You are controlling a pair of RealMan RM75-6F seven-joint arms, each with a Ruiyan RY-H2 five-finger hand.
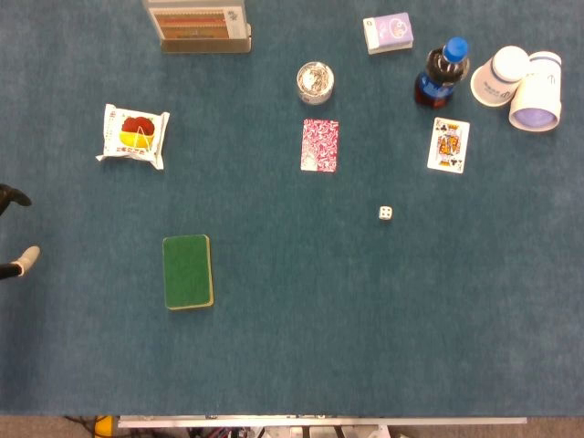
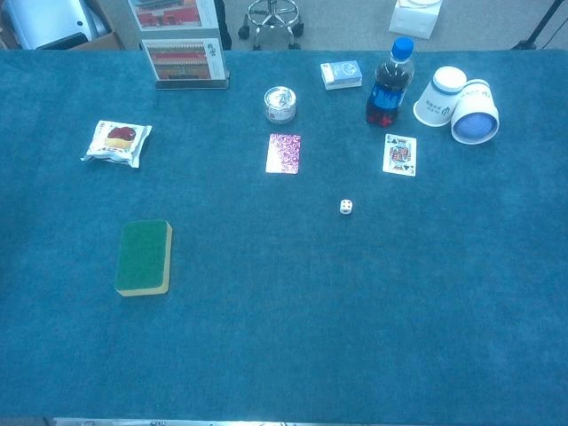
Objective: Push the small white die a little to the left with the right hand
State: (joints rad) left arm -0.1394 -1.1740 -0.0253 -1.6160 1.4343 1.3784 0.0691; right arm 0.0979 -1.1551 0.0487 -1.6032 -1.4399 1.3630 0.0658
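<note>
Left hand at nine o'clock edge of the head view, slim black fingers, one capped with a pale beige tip

Office: swivel stool, floor boxes.

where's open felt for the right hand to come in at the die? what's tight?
Open: the near half of the table except for the green sponge at its left, and the stretch right of the small white die below the paper cups. Left of the die is bare up to the green sponge. Crowded: the far edge, with the bottle, face-up card, patterned card and tin.
</note>
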